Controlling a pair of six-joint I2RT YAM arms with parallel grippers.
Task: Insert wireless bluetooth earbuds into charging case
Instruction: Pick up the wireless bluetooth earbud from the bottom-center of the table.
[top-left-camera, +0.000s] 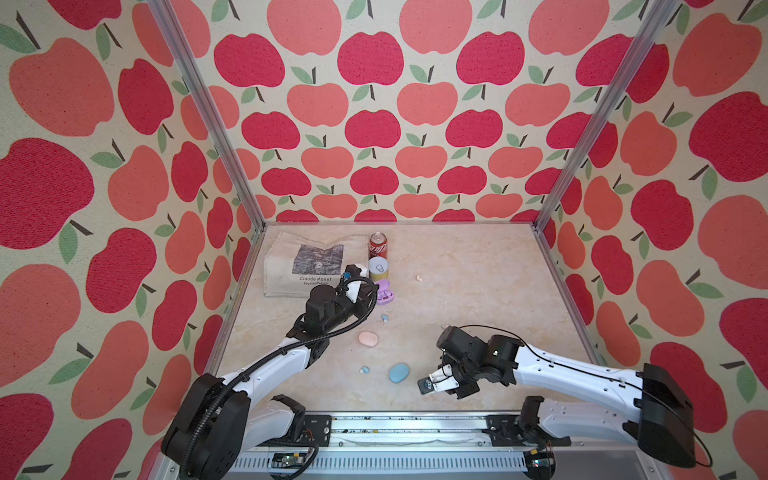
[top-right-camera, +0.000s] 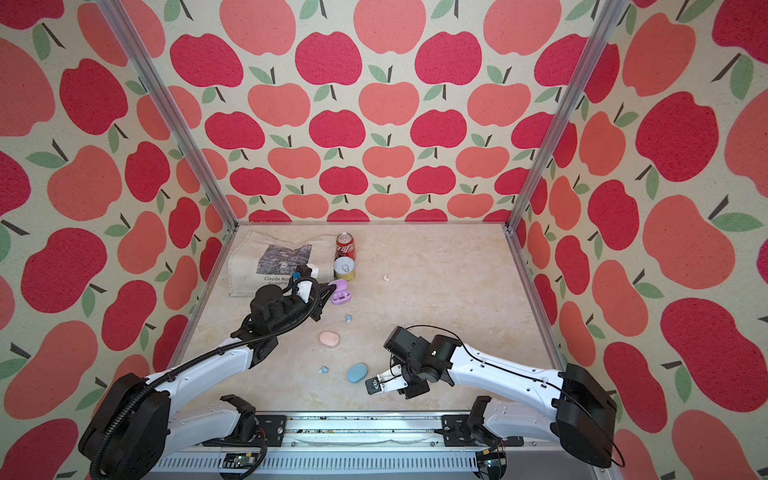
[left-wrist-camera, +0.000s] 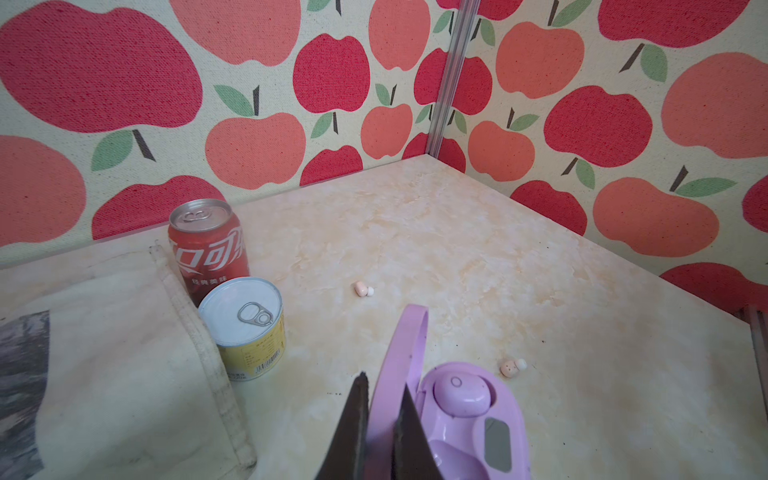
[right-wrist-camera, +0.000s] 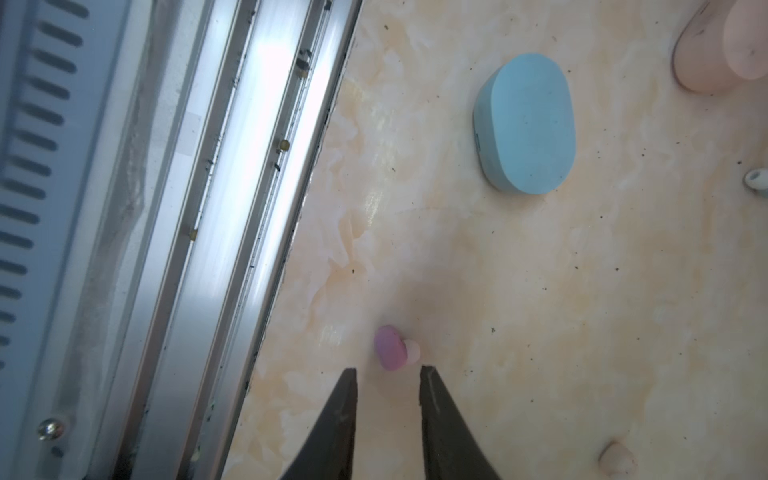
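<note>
Right gripper (right-wrist-camera: 388, 372), jaws narrowly apart, should centre over the purple earbud (right-wrist-camera: 390, 348) near the blue case (right-wrist-camera: 525, 122); left gripper (left-wrist-camera: 383, 384) clamps the purple case lid (left-wrist-camera: 405, 332).

Left gripper (left-wrist-camera: 383, 384) clamped (arm extended); right gripper (right-wrist-camera: 388, 372) parted.

A robot test booth in a lab is shown. The tabletop (top-left-camera: 478, 282) is enclosed by apple-print walls (top-left-camera: 374, 124) framed by aluminium posts (top-left-camera: 208, 116), and the left arm (top-left-camera: 266, 365) and right arm (top-left-camera: 573, 374) are mounted on a rail (top-left-camera: 407, 428) along its near edge.
</note>
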